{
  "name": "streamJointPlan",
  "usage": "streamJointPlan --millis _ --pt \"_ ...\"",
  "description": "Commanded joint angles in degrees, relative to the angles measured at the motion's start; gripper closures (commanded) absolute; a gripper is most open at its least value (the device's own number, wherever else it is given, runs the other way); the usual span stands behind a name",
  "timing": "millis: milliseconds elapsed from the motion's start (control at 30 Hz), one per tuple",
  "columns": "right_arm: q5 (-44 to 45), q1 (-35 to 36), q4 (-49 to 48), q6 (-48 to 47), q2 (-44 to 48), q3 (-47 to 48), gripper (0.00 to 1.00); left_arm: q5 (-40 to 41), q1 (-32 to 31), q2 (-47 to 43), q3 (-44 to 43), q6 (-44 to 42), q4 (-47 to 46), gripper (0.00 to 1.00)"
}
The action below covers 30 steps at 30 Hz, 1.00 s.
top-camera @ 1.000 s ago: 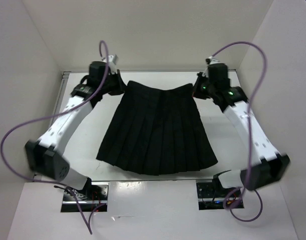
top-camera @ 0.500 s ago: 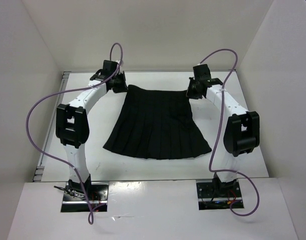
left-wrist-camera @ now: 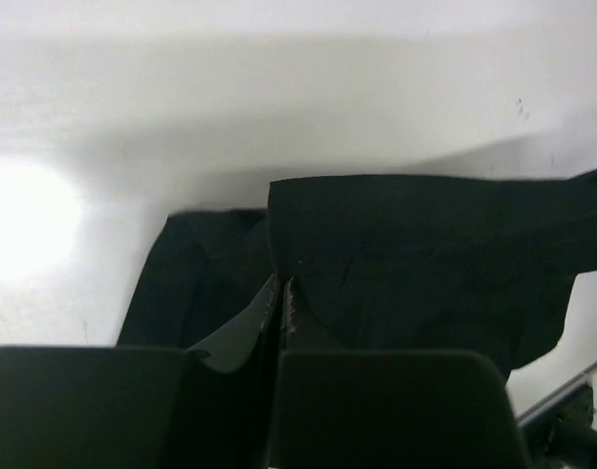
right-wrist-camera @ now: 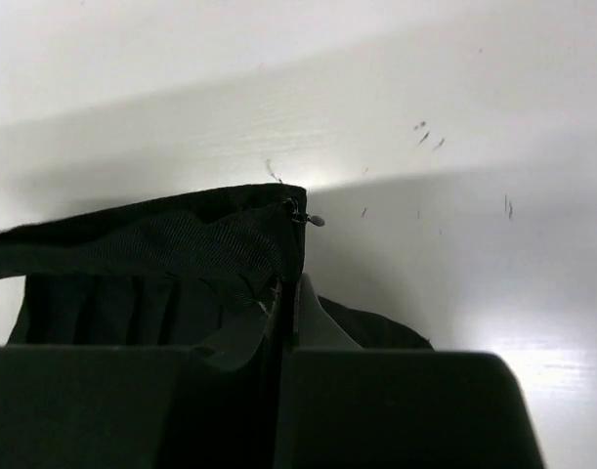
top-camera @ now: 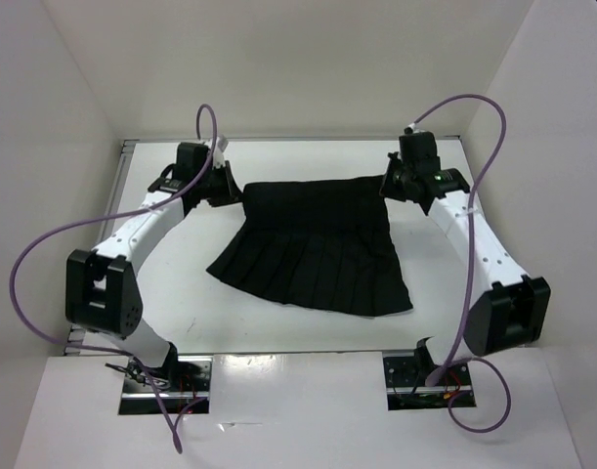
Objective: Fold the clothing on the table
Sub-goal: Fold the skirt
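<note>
The clothing is a black pleated skirt held up by its waistband over the white table, hem toward the near edge. My left gripper is shut on the waistband's left corner, and my right gripper is shut on its right corner. The waistband is pulled into a straight band between them. In the left wrist view the closed jaws pinch black fabric that hangs over the table. The right wrist view has the jaws closed on the ribbed waistband, beside a small zipper pull.
White walls enclose the table on the left, back and right. Purple cables loop off both arms. The arm bases sit at the near edge, and bare tabletop lies left and right of the skirt.
Both grippers have carried the waistband corners a little toward the near side and spread apart. The waistband now sits stretched straight, and the arms' elbows have swung lower.
</note>
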<state>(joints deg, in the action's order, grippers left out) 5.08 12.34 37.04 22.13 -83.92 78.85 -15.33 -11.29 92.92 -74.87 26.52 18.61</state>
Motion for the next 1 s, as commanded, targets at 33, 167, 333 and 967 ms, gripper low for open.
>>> streamJointPlan --millis 33,167,333,967 --pt "1.4 0.1 7.7 1.1 6.4 -2.4 1.0 1.0 0.5 -7.0 5.6 1.7 -2.4 1.0" --pt "-1.0 0.7 15.2 2.5 6.4 -2.9 1.0 1.0 -0.7 -9.5 7.7 1.7 0.6 1.0" --pt "-3.7 5.9 22.9 6.6 6.9 -7.0 1.0 4.0 -1.3 -10.8 11.2 2.2 4.6 1.0" --pt "-7.6 18.3 37.6 18.3 13.7 -12.8 0.49 3.3 -11.0 -22.3 11.9 -2.7 30.8 0.44"
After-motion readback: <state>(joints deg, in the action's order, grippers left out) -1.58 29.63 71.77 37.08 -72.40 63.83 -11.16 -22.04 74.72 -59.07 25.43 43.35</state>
